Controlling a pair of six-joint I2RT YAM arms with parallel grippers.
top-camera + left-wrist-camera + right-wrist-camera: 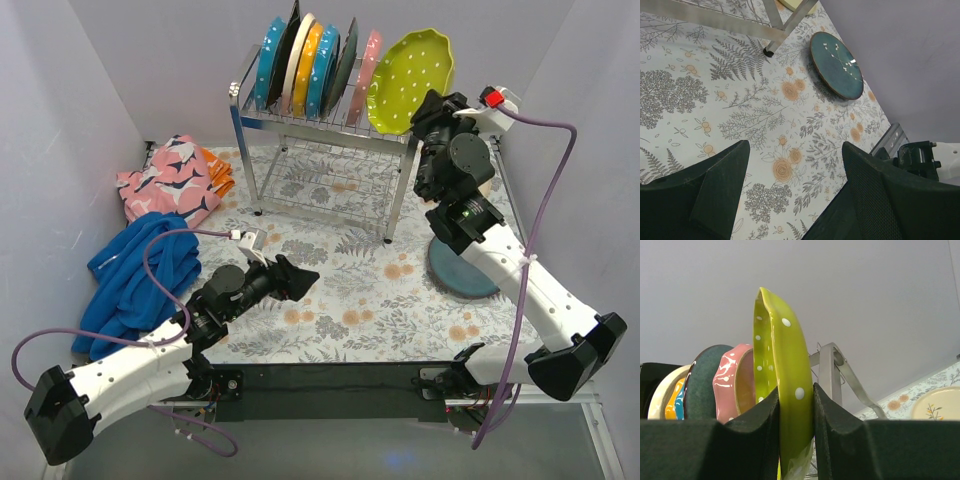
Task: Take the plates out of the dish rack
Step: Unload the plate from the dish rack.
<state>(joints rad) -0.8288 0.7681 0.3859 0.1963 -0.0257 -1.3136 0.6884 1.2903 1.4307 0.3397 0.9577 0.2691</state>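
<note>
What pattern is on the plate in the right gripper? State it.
The glossy lime-green plate carries white dots; right wrist view shows it best.

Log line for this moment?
right claw: shut on lime plate, at dish rack | left claw: open, empty, over table | teal plate: on table

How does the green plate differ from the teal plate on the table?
The green plate has white dots and a wavy rim; the teal plate, a white sprig and a smooth rim. The green plate stands on edge at the dish rack, held by the right gripper; the teal plate lies flat, untouched. Both are round.
</note>
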